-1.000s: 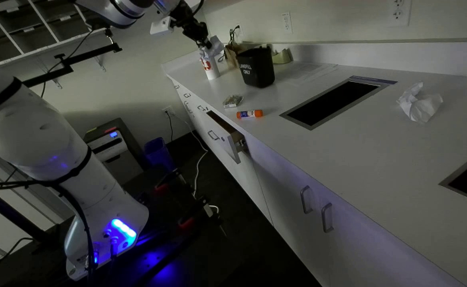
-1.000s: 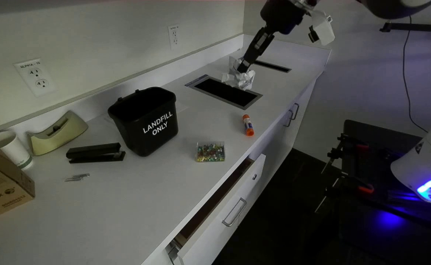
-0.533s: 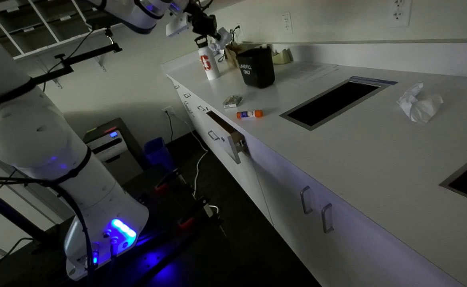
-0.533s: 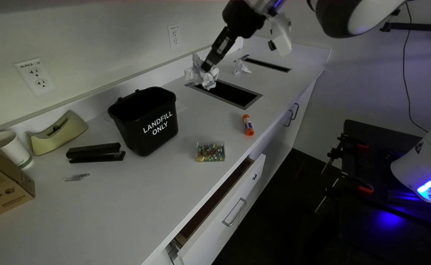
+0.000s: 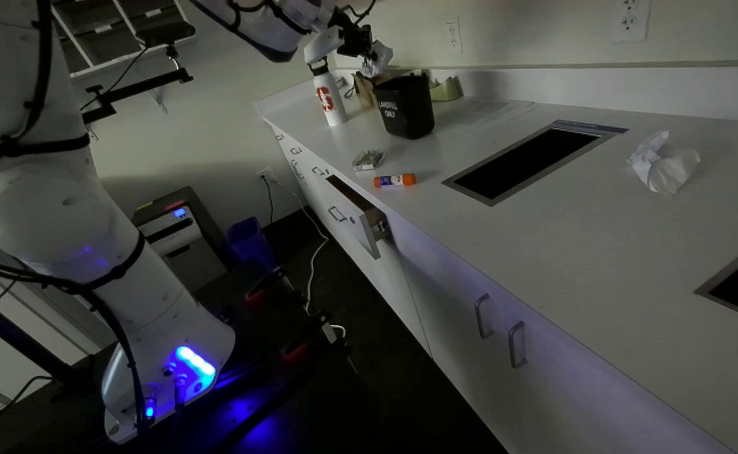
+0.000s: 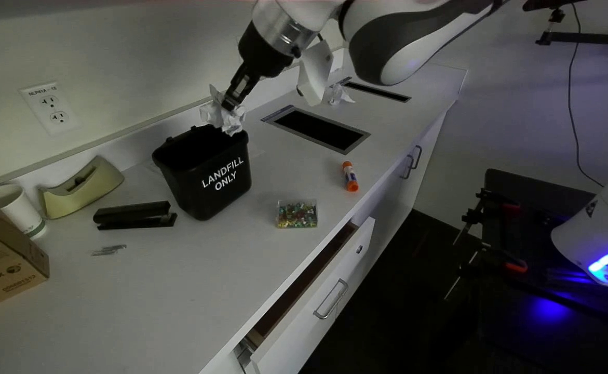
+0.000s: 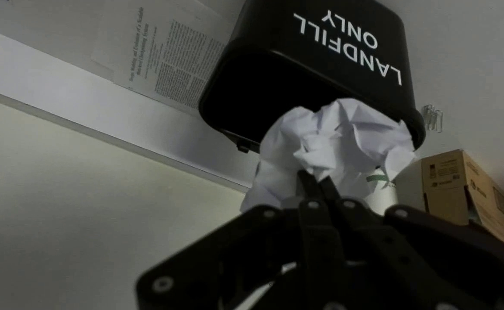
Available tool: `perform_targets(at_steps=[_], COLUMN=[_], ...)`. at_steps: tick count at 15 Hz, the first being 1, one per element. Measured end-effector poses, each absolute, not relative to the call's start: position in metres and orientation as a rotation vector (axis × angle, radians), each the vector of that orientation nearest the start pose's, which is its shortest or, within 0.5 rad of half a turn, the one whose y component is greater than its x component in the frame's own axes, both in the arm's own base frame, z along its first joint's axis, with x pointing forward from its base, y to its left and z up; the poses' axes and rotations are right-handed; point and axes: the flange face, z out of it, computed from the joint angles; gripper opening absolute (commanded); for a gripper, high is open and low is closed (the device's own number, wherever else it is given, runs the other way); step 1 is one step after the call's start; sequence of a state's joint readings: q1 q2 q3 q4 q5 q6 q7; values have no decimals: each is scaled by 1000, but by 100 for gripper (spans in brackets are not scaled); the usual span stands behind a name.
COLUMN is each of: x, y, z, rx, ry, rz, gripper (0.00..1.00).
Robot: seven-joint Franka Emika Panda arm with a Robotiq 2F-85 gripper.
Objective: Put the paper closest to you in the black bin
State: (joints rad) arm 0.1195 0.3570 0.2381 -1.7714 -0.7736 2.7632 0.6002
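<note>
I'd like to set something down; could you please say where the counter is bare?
Bare: counter between xerox box and open drawer, and in front of loose paper, between dark panels. Crowded: around black bin, with stapler, tape dispenser and gripper holding crumpled paper.

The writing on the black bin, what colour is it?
White. The writing on the bin shows biggest in the wrist view, though upside down there.

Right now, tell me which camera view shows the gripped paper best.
The wrist view: the gripped paper looks large and its creases are plain, though the gripper hides some of it. Both exterior views show it far smaller, with less detail.
</note>
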Motion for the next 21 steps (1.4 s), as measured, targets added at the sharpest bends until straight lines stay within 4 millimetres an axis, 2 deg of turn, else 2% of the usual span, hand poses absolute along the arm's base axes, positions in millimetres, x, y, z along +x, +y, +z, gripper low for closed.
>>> perform_targets(at_steps=[5,8,9,10,11,13,17,21], x=[682,703,709,714,717,723,726,726], y=[268,272,273,273,274,275,279,278], z=[395,381,377,373,370,365,368,384], rx=[-2948,-2944,-2943,-2942,-2940,-2937,-2926,-2912], ry=[-539,-524,-519,-515,-511,-505,-501,-449], rz=[-1213,-1232,-1239,-1244,-1247,-1249,-1265,-1288], gripper=[0,0,10,14,35,40,68,99])
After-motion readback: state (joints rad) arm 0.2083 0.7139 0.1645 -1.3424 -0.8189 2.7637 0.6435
